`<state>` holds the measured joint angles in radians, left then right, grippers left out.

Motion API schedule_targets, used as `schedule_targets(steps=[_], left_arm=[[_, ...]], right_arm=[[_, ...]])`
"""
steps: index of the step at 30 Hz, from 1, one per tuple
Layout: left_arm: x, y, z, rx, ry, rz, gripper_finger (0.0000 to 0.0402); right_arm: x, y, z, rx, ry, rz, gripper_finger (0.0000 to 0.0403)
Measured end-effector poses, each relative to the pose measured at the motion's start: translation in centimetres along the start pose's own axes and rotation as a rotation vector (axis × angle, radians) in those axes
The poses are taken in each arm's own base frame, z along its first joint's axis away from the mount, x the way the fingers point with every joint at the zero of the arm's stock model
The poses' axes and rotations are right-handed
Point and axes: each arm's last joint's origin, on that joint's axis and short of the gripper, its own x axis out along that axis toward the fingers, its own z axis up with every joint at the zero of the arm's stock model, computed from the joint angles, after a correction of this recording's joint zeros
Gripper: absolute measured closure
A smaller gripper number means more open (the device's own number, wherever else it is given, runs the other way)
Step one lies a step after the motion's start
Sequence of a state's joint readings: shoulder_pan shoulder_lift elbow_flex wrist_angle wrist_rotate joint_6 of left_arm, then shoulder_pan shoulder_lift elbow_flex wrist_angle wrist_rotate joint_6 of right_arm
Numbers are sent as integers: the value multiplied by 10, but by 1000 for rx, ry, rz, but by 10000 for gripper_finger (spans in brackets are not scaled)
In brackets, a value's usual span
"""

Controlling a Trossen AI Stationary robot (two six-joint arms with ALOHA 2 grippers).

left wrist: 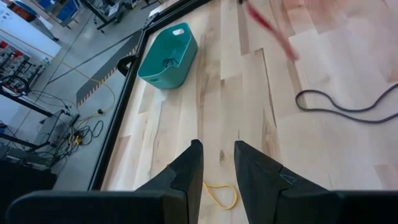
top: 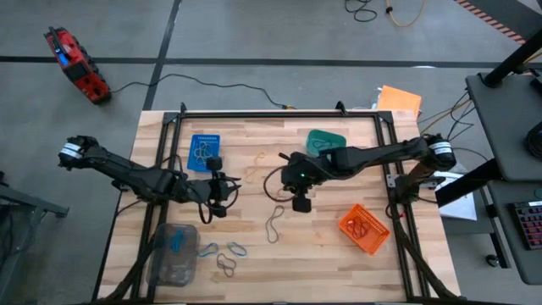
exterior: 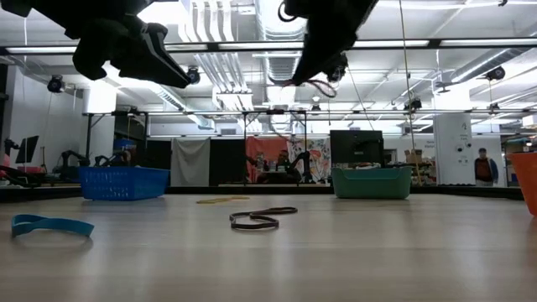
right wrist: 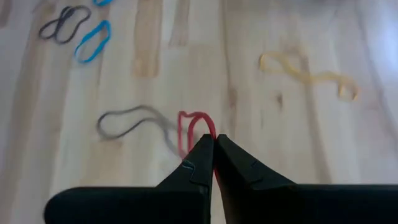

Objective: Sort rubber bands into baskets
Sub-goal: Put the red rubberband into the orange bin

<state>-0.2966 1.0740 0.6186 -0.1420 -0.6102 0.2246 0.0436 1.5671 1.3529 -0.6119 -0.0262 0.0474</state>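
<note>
My right gripper [right wrist: 213, 140] hangs over the middle of the table [top: 254, 191], shut on a red rubber band [right wrist: 194, 126], which also shows in the low view as a red band [exterior: 314, 85] under the fingers. My left gripper [left wrist: 217, 152] is raised left of centre and stands open and empty above a yellow band [left wrist: 221, 194] lying flat. A dark band [top: 275, 223], blue bands [top: 208, 249] and another dark band [top: 225, 264] lie on the wood. There are four baskets: blue [top: 204, 151], teal [top: 325, 141], orange [top: 364, 229] and clear [top: 174, 252]. My right gripper pinches the red band at one spot on its loop [right wrist: 209, 129] between its two fingertips. The fingers slant down from the table's right side. The band hangs slack below the fingertips, lifted clear of the table.
A yellow band [top: 259, 160] lies near the far middle. The dark band [right wrist: 130, 121] lies right under the lifted red one. An orange sheet [top: 399, 99] sits at the far right corner. A black frame [top: 279, 113] edges the table.
</note>
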Motion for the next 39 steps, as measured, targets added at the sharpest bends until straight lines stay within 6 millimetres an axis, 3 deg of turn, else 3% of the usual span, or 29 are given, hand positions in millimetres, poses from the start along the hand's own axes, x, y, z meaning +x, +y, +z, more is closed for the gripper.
schedule_targets(steps=[6, 23, 30, 39], left_arm=[[0, 0, 0, 1, -1, 2, 326], [0, 2, 3, 0, -26, 12, 326], [0, 2, 3, 0, -30, 15, 326], [1, 3, 3, 9, -26, 25, 326]], right_arm=[[-15, 16, -11, 71, 95, 41, 394], [-32, 47, -45, 323, 450, 116, 394], [-58, 55, -57, 468, 551, 90, 394], [-113, 61, -84, 698, 719, -49, 394]])
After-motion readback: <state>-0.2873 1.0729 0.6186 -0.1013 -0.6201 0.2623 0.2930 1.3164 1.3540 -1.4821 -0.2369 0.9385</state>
